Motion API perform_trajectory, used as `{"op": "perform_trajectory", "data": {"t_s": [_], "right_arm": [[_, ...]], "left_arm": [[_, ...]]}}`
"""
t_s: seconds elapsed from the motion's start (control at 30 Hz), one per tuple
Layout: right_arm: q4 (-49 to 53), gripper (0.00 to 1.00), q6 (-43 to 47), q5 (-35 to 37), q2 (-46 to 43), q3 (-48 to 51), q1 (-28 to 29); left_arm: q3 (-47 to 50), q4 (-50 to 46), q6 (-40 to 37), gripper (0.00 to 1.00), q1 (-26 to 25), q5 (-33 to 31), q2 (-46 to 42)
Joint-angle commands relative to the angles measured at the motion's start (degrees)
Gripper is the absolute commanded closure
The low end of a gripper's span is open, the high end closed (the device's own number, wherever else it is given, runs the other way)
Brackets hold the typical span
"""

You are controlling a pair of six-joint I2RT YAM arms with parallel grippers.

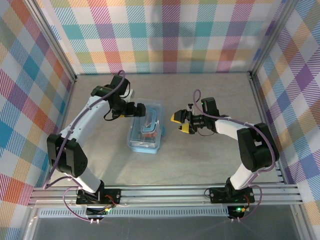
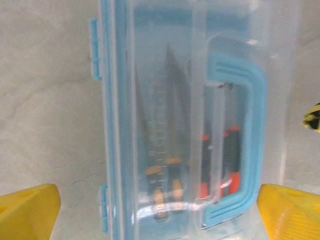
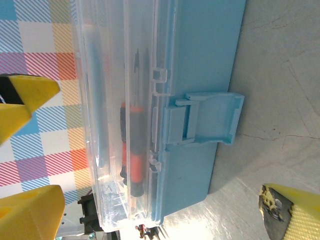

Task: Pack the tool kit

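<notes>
A pale grey, mottled worktop [image 1: 210, 165] is walled by pastel plaid panels [image 1: 175, 30] at nine, twelve and three o'clock; aluminium rails [image 1: 165, 192] cross six o'clock.

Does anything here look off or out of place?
Only the latch on the case: it seems to stick out from the front wall instead of lying flat, so it looks unfastened. Otherwise the lid is down, the screwdrivers lie inside, and nothing is spilled.

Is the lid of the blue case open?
No, the clear lid lies flat over the case, with the screwdrivers visible through it.
</notes>
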State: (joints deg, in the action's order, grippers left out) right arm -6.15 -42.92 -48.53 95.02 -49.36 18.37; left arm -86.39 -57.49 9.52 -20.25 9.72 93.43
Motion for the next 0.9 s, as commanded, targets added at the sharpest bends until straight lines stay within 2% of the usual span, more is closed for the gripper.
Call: {"op": "perform_trajectory", "data": {"t_s": [0.0, 0.1, 0.37, 0.43, 0.63, 0.87], "right_arm": [[1.5, 0.01, 1.5, -1.0, -0.9, -1.5, 0.2], [1.6, 0.01, 1.7, -1.1, -0.7, -1.4, 0.3], [1.1, 0.01, 1.6, -1.1, -0.4, -1.0, 0.3], [0.7, 0.01, 1.4, -1.0, -0.2, -0.8, 0.3], [-2.8, 0.01, -0.8, -1.5, 1.7, -0.5, 0.9], [-5.5, 0.01, -2.3, -1.0, 4.2, -1.8, 3.6]], "left_arm": [[0.4, -4.6, -1.6, 0.0, -1.8, -1.9, 2.8], [-0.2, -4.4, -1.8, 0.0, -3.9, -1.8, 3.7], [-2.3, -6.3, -0.6, 0.0, -5.7, -10.7, 8.3], [-1.9, -6.5, -0.6, 0.0, -5.7, -11.0, 9.3], [4.1, -3.4, -0.9, 0.11, -5.2, -9.2, 8.2], [13.4, 1.9, -1.8, 0.16, -1.1, -0.8, 3.7]]}}
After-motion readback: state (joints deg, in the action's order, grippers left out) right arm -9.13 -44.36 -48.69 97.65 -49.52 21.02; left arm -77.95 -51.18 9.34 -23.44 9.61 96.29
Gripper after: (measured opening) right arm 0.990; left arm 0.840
